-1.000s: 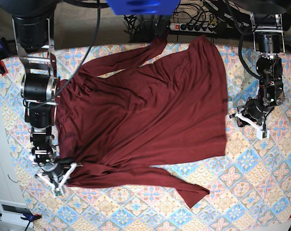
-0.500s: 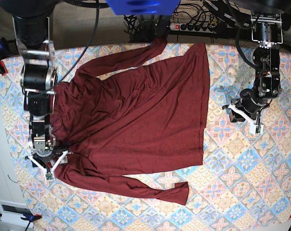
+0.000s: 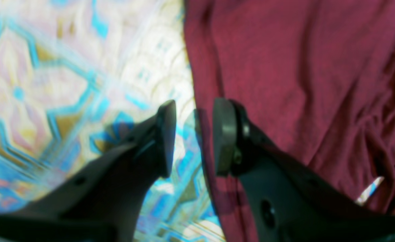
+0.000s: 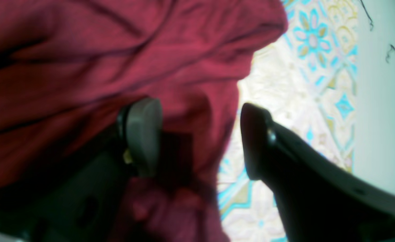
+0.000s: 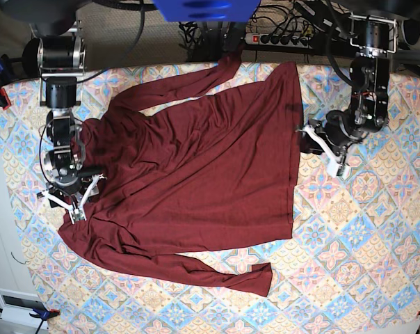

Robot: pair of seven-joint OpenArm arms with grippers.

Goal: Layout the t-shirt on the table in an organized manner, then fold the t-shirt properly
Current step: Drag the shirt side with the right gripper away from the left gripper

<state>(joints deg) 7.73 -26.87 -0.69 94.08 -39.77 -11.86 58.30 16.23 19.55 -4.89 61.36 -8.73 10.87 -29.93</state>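
Still in the laying-out stage, by the look of it. Spread over most of the patterned surface: the maroon long-sleeved t-shirt, lying roughly flat with its body opened out and its hem side running down the base view's right. Not yet tidy, though. One sleeve angled up toward the far edge of the surface, the other sleeve trailing along the near side with its cuff curled over. Bunched folds and wrinkles around the collar and shoulder at the base view's left. No fold made anywhere so far as visible.

Right end effector set at that bunched shoulder edge, jaws spread wide; in its wrist view, one pad over the fabric and the other over bare cloth, with nothing pinched between them. Left end effector just beside the hem edge, jaws parted about a quarter; in its wrist view, the shirt's edge lined up with the gap, one pad over the maroon and one over the pattern, gripping nothing.

Left to do, as a judgement: smoothing the shoulder area, straightening both sleeves, then the whole folding sequence.
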